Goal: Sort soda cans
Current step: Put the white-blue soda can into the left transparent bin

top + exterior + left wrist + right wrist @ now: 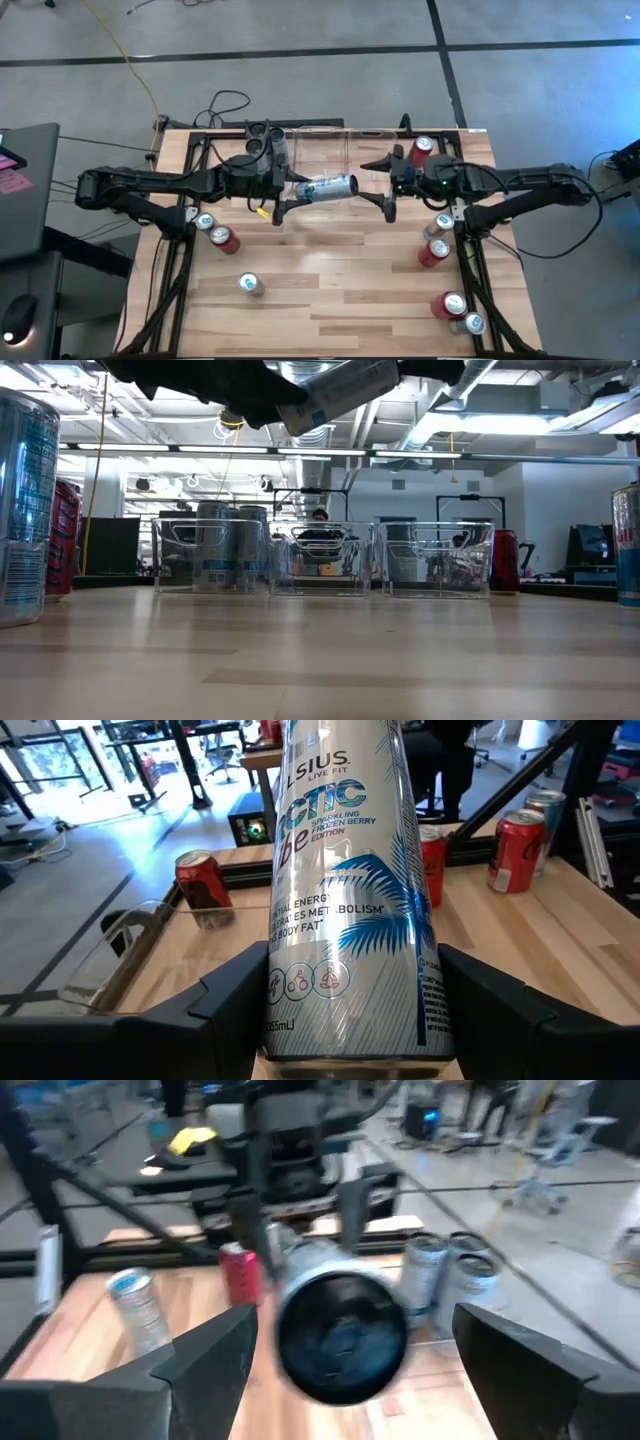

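I have the left gripper (283, 203) clamped on a tall silver-blue can (328, 188), one dark finger (215, 1010) pressed to each side of its smooth, printed metal wall. The can lies on its side in the air above the middle of the table (330, 290), its far end reaching toward the right gripper (382, 187). That gripper's fingers stand wide apart with the can's dark round top (340, 1335) between them, not touching either one. Behind, three clear plastic bins (322, 558) sit in a row; the one nearest my left arm holds upright cans (225, 547). Red and silver cans (217, 232) stand scattered on the pale wood planks.
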`<act>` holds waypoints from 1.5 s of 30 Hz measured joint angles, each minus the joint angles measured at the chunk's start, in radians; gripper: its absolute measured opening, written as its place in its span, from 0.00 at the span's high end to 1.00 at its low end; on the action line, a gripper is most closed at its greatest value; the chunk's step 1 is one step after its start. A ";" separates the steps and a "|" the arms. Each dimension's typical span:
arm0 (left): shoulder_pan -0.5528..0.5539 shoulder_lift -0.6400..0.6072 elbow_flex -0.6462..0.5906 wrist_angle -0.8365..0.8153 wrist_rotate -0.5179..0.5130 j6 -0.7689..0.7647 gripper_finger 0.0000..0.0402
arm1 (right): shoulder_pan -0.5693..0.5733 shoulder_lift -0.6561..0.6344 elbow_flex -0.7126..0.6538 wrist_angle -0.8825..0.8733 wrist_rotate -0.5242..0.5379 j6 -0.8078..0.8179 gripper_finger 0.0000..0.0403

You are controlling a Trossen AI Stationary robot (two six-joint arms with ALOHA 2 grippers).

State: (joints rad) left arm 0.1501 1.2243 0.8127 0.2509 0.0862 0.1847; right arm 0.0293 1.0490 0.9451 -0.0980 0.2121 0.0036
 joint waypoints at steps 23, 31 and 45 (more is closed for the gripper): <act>0.000 0.000 0.001 0.020 0.042 -0.001 0.40 | -0.104 0.114 0.000 0.089 -0.224 0.078 0.08; 0.000 0.000 0.001 0.030 0.044 -0.003 0.40 | -0.104 0.162 0.000 0.116 -0.252 0.082 0.25; 0.000 0.000 0.002 0.034 0.039 -0.016 0.40 | -0.105 0.147 -0.001 0.151 -0.269 0.092 0.33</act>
State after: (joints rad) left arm 0.1505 1.2241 0.8143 0.2853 0.1249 0.1686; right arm -0.0753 1.1965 0.9440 0.0528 -0.0572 0.0958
